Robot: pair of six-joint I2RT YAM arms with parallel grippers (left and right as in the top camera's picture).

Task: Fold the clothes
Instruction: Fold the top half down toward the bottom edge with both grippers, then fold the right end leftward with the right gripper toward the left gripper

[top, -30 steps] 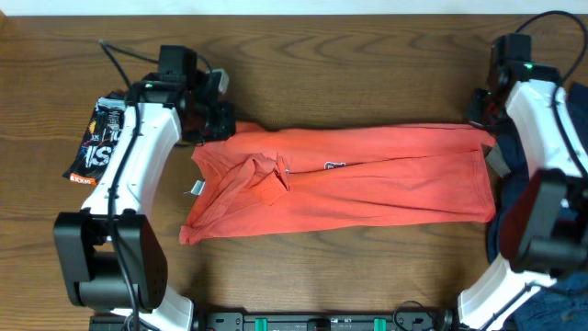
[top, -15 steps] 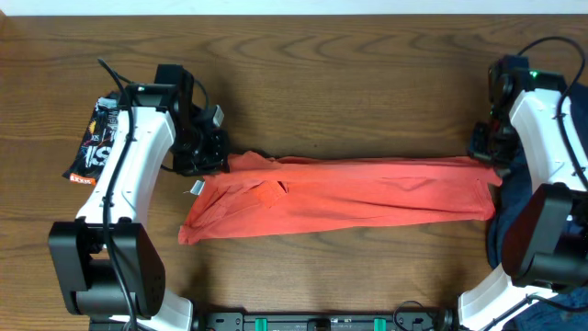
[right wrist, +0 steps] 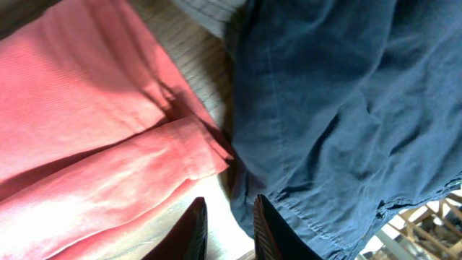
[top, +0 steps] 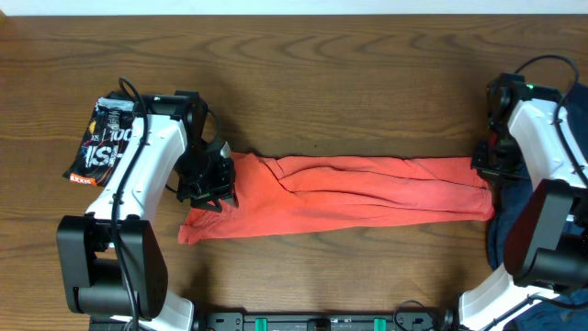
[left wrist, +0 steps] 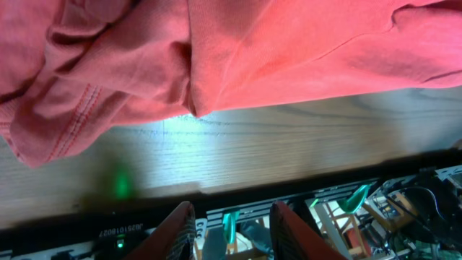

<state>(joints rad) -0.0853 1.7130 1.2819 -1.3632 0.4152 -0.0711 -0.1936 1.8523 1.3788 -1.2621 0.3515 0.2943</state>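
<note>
Item 1, coral-red shirt [top: 367, 188]: folded lengthwise into a long narrow band. Flat across the middle of the bench [top: 349, 83], reaching from about a third of the way across to near the right edge. Bunched and creased at the left end, squarer at the right end.

Item 2, left gripper [top: 213, 187]: over the left end of the coral-red shirt. Released, with fingers [left wrist: 180, 231] spread and nothing between them. Cloth just beyond the tips in the left wrist view.

Item 3, right gripper [top: 485, 165]: at the far corner of the band's right end. Released, with fingers [right wrist: 196, 220] narrowly parted and nothing clasped. Folded hem corner just ahead of the tips.

Item 4, navy shirt [right wrist: 339, 130]: heaped at the right edge, touching the right end of the coral-red shirt.

Item 5, black packet with white lettering [top: 101, 142]: at the left edge, beside the left arm, apart from the coral-red shirt.
</note>
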